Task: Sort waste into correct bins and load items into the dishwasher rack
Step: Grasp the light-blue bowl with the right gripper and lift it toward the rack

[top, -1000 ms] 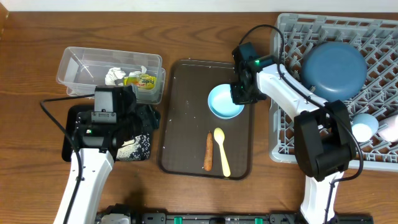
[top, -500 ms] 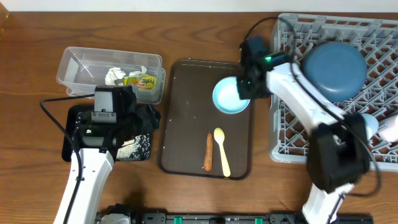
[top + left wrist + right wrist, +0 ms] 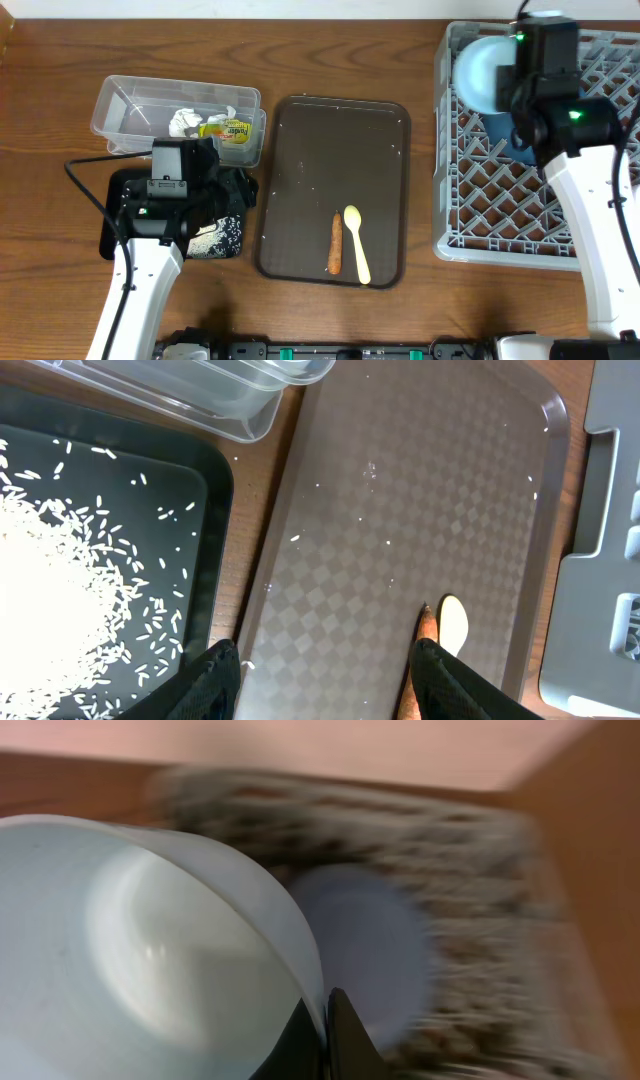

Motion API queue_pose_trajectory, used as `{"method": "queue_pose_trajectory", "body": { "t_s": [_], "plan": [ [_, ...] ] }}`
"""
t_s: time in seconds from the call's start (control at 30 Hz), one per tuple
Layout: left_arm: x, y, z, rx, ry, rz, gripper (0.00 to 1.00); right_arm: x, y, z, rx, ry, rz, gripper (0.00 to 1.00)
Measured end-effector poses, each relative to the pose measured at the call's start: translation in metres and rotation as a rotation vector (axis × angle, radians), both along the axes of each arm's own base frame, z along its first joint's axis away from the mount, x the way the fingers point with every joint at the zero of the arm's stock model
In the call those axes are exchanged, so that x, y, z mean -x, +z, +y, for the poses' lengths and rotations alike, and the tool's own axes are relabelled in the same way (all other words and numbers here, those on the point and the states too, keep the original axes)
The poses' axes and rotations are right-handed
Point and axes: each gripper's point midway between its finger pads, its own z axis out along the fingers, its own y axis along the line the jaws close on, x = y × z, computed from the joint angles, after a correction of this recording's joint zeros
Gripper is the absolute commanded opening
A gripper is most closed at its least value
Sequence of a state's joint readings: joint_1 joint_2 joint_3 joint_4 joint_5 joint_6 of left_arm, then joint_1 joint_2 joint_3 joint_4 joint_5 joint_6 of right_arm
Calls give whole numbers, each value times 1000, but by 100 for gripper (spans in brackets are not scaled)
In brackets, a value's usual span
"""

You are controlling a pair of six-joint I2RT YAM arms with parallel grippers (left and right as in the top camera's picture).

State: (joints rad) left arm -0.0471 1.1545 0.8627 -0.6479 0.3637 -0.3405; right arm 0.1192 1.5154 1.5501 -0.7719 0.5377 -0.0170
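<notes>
My right gripper is shut on the rim of the pale bowl, holding it tilted above the back left corner of the grey dishwasher rack. In the right wrist view the fingers pinch the bowl's edge, with the dark blue plate blurred behind. My left gripper hangs open over the left edge of the brown tray, holding nothing. A pale yellow spoon and an orange-brown food stick lie on that tray.
The clear tub holds white tissue and a yellow-green wrapper. The black tray beside my left gripper holds rice grains. My right arm covers much of the rack's right side.
My right gripper closed on the bowl's rim, lifted it off the brown tray and carried it right to above the rack's back left corner. The left arm has not moved.
</notes>
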Motion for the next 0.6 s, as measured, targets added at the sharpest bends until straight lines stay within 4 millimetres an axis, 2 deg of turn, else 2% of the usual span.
{"method": "queue_pose_trajectory", "body": {
  "t_s": [0.2, 0.3, 0.47, 0.6],
  "plan": [
    [0, 0, 0, 0, 0, 1, 57, 18, 39, -87, 234, -335, -91, 1],
    [0, 0, 0, 0, 0, 1, 57, 32, 51, -125, 302, -488, -118, 1],
    [0, 0, 0, 0, 0, 1, 57, 52, 49, -183, 378, -694, -104, 1],
    [0, 0, 0, 0, 0, 2, 57, 56, 31, -220, 425, -787, -44, 1]
  ]
}}
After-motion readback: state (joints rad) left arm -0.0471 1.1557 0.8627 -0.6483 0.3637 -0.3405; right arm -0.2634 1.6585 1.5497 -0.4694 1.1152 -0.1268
